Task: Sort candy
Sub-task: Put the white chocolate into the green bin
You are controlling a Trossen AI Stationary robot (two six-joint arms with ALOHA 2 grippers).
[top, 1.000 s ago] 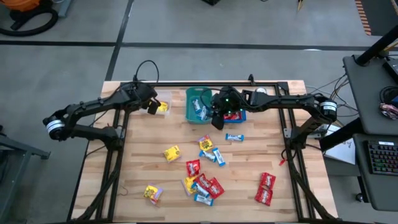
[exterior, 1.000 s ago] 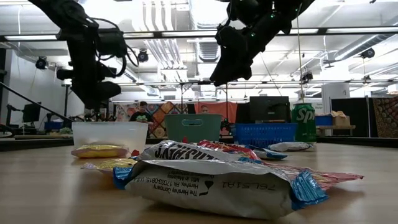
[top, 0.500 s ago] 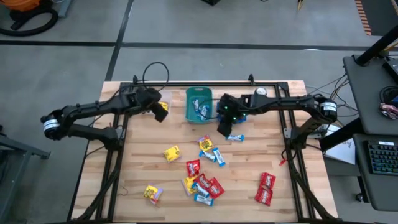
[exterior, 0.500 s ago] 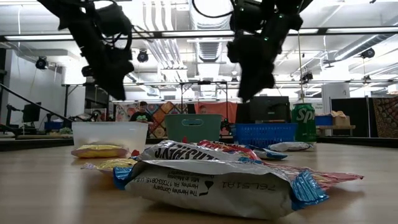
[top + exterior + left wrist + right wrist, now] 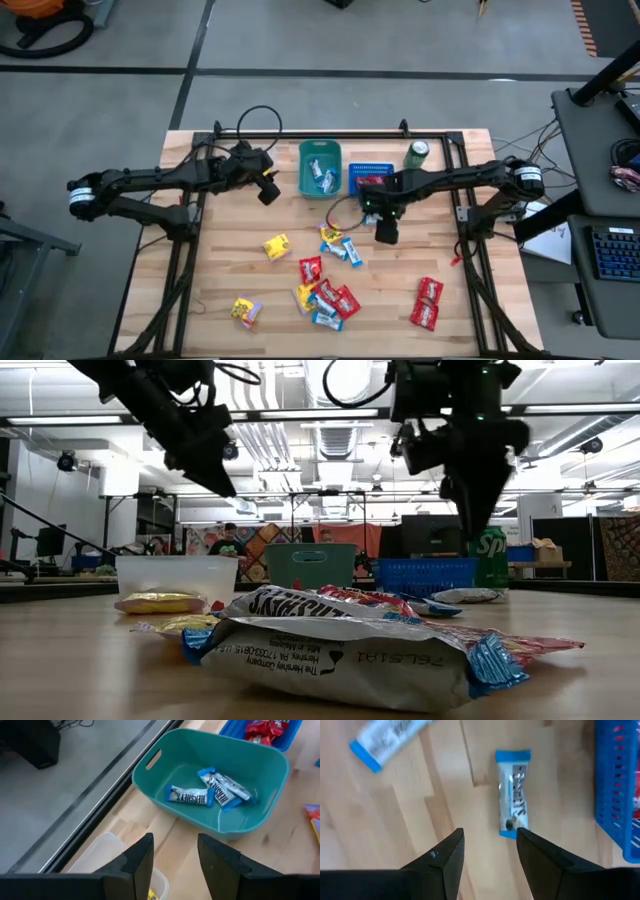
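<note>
The candy lies loose in the middle of the table: a red, yellow and blue-white pile (image 5: 325, 270), yellow pieces (image 5: 276, 245), red ones (image 5: 428, 300). My right gripper (image 5: 386, 232) hangs open, pointing down, just above a blue-white candy (image 5: 513, 795) that lies flat on the wood ahead of its fingertips (image 5: 487, 832). My left gripper (image 5: 268, 190) is open, slanting down, between the clear bin (image 5: 120, 857) and the teal bin (image 5: 215, 785), which holds blue-white candy (image 5: 210, 792). Neither gripper has anything between its fingers.
A blue basket (image 5: 371, 178) with red candy stands right of the teal bin (image 5: 320, 168), and a green can (image 5: 417, 152) to the right of it. Another blue-white candy (image 5: 390, 742) lies near the right gripper. The clear bin holds yellow candy (image 5: 152, 894). Bare wood lies at the near left.
My right gripper has swung from over the bins toward the table's near edge, tipped to point down and sunk over the blue-white candy. My left gripper has left the clear bin, moving toward the table's right and up, and has tilted from pointing down to a slant.
</note>
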